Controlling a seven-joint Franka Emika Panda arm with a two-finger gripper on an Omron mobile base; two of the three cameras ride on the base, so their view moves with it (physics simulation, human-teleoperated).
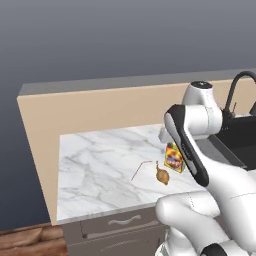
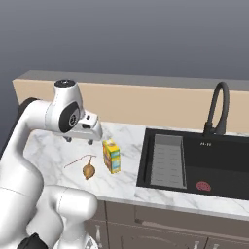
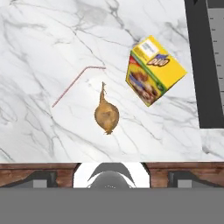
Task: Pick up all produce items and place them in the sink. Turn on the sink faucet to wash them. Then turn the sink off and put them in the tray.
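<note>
Above the marble desk (image 1: 100,165), the gripper (image 2: 78,140) is hovering with its jaws standing wide, holding nothing.

Below it, the golden-brown bulb (image 3: 106,116) is lying on the desk, well apart from the fingers, with a thin straw (image 3: 72,86) bending away beside it; straw and bulb are not joined. Just beside the bulb, the yellow carton (image 3: 153,69) is standing between it and the black sink (image 2: 221,163), whose grey ribbed insert (image 2: 168,160) is sitting at the left side, the red drain (image 2: 203,185) showing and the dark faucet (image 2: 218,109) arching behind.
</note>
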